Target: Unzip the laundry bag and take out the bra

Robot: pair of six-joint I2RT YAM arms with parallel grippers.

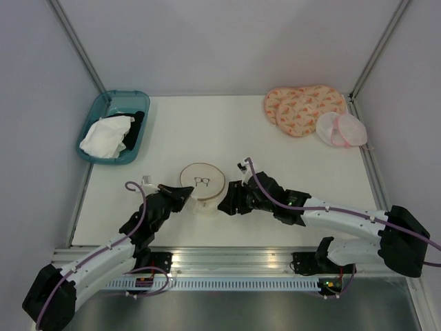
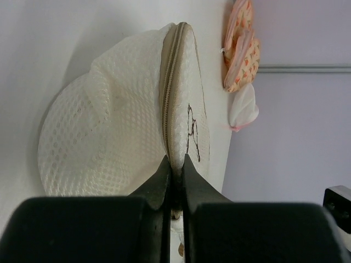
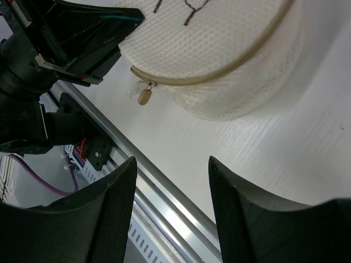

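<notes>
Cream laundry bag (image 1: 202,182) between left jaws

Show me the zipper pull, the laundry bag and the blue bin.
zipper pull (image 3: 143,96): right wrist view, its tan tab.
laundry bag (image 1: 202,181): top external view, its round face.
blue bin (image 1: 91,118): top external view, its left wall.

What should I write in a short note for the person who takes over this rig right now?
The left gripper is shut on the rim of the laundry bag.
The right gripper is open and holds nothing; it sits beside the bag, near the zipper pull.
Done: the bag is pinched and steadied.
Left: the zipper looks closed, so grasp the pull, unzip, and take out the bra, which is not in view.
</notes>
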